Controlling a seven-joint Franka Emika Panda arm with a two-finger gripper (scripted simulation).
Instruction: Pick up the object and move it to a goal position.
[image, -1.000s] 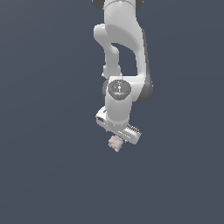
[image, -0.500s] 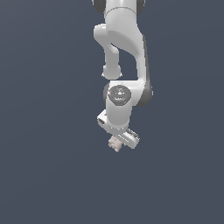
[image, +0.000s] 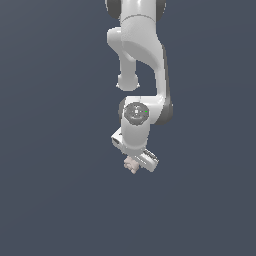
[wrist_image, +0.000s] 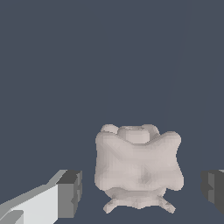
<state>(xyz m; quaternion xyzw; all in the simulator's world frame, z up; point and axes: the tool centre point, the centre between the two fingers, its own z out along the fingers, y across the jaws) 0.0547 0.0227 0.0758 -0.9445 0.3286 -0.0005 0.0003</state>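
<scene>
The object (wrist_image: 138, 168) is a small lumpy pale pinkish-beige chunk. In the wrist view it sits between my two fingertips, with a gap on each side. The dark pads (wrist_image: 70, 192) stand apart from it and do not touch it. My white gripper (wrist_image: 141, 190) is open around it. In the exterior view the object (image: 132, 165) peeks out just below the gripper (image: 136, 159), whose fingers are hidden by the hand. The surface under the object is plain dark grey-blue. No goal marker shows in either view.
The white arm (image: 142, 55) comes down from the top of the exterior view. Only the flat dark grey-blue ground (image: 60, 200) surrounds it.
The wrist and hand have sunk lower over the object across the three exterior frames. The object has stayed where it was.
</scene>
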